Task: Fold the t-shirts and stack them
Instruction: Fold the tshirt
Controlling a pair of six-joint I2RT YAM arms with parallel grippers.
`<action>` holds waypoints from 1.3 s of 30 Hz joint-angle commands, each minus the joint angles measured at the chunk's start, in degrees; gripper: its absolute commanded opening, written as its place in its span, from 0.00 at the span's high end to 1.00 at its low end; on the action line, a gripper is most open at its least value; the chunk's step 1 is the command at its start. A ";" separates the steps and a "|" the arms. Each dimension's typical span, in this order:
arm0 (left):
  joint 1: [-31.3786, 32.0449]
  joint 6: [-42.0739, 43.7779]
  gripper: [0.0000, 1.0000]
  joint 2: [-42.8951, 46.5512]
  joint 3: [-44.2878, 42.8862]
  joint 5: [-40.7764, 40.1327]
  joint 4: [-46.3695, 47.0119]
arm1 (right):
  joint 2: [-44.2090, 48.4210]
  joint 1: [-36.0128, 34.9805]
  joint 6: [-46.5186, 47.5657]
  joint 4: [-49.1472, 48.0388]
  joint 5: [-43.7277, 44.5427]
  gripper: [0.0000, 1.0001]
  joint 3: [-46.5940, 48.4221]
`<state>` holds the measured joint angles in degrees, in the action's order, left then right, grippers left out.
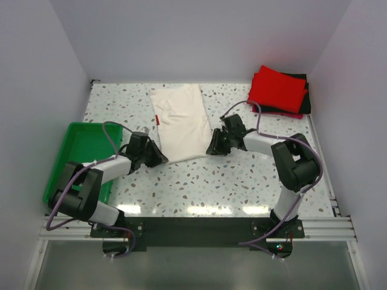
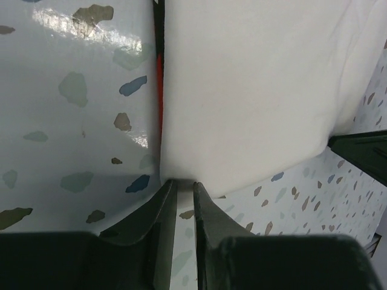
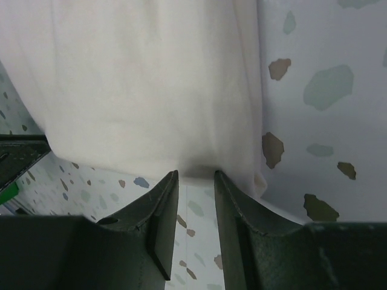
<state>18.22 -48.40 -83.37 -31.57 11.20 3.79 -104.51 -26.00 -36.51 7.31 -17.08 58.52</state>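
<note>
The cream-white t-shirt [image 1: 181, 121] lies as a long narrow strip in the middle of the table, with a small red patch at its left edge. My left gripper [image 1: 158, 158] sits at the strip's near left corner. In the left wrist view its fingers [image 2: 184, 183] stand slightly apart with bare table between them, the tips at the cloth's edge [image 2: 254, 90]. My right gripper [image 1: 213, 145] is at the near right corner. It is open [image 3: 196, 174], with its tips just touching the hem [image 3: 139, 78]. Folded red [image 1: 278, 89] and black [image 1: 305, 99] t-shirts lie stacked at the back right.
A green plastic tray [image 1: 81, 157] stands at the left edge, beside the left arm. The speckled tabletop [image 1: 230, 181] is walled in on the left, back and right. The two grippers face each other across the shirt's near end.
</note>
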 commanded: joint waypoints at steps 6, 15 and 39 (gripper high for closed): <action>-1.08 0.07 0.65 4.96 3.27 -0.13 0.78 | 10.20 0.69 -1.72 1.56 7.22 0.56 -7.10; -1.17 -3.89 0.47 4.45 8.10 3.03 6.66 | 5.39 3.59 -2.25 -2.12 6.71 0.51 -5.88; -0.46 -5.39 1.00 2.33 5.20 -0.48 3.60 | 2.28 3.50 -3.04 -4.85 0.21 0.96 -5.17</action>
<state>17.43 -54.92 -83.07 -25.71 12.93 11.68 -104.20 -22.15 -40.29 1.13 -15.44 54.85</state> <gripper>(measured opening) 0.019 0.095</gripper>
